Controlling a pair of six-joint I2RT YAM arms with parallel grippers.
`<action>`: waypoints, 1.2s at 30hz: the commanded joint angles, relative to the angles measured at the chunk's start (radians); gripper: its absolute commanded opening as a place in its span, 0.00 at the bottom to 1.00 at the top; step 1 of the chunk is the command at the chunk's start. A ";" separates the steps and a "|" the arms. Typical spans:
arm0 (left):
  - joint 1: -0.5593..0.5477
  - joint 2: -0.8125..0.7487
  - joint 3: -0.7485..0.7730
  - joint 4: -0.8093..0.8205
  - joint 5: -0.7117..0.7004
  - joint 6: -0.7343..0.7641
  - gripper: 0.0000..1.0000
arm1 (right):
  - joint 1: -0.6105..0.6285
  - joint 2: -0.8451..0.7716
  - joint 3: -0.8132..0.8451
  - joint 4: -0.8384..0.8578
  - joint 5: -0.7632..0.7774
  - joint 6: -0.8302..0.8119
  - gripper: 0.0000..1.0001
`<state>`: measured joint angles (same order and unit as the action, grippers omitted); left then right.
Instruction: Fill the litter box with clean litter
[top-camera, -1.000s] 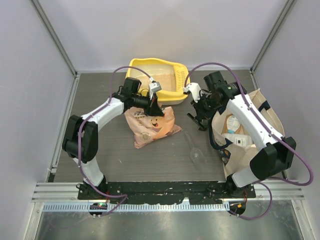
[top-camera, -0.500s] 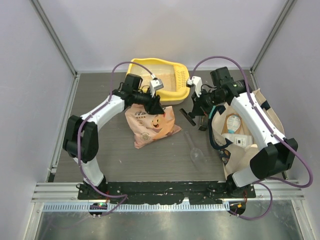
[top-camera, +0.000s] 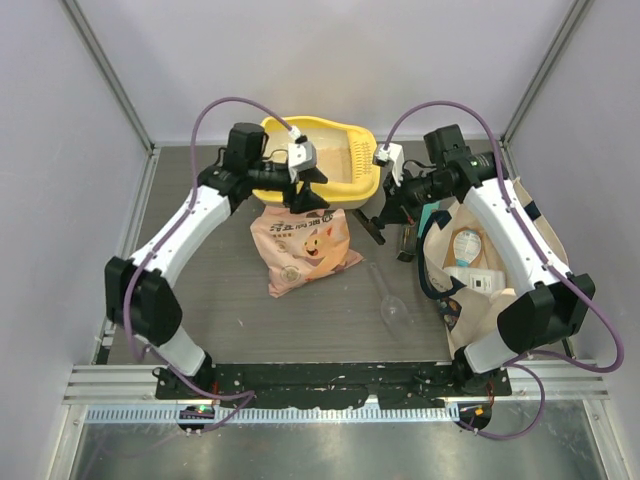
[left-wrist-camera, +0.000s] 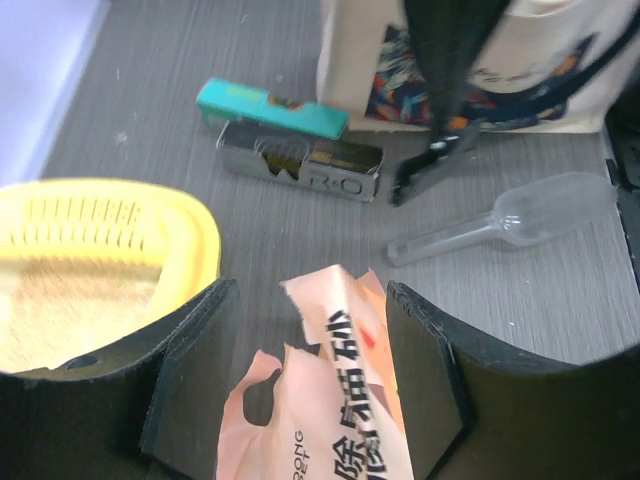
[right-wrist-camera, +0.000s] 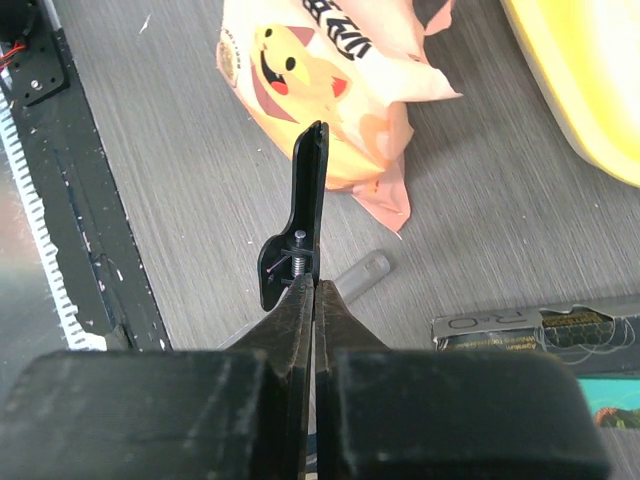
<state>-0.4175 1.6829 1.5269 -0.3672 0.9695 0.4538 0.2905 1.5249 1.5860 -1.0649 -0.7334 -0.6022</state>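
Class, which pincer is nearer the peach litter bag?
Left. The left pincer hangs open over the torn bag; the right pincer holds a black clip off to its right.

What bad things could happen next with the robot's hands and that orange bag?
1. The peach-orange plastic litter bag lies flat, its torn-open top below the open left gripper. A clumsy grab might spill its contents outside the yellow plastic litter box.
2. The right gripper is shut on a thin black clip near the clear plastic scoop; it might knock the scoop.
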 joint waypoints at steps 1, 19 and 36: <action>-0.015 -0.133 -0.088 -0.036 0.155 0.241 0.64 | 0.004 -0.005 0.057 -0.041 -0.089 -0.090 0.01; -0.070 -0.049 -0.079 0.025 0.182 0.158 0.56 | 0.105 0.100 0.178 -0.058 -0.035 -0.197 0.01; -0.070 -0.012 -0.057 0.019 0.190 0.099 0.18 | 0.114 0.096 0.177 -0.009 -0.054 -0.137 0.02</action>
<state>-0.4843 1.6608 1.4471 -0.3756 1.1282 0.5713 0.4004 1.6367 1.7401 -1.1103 -0.7654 -0.7532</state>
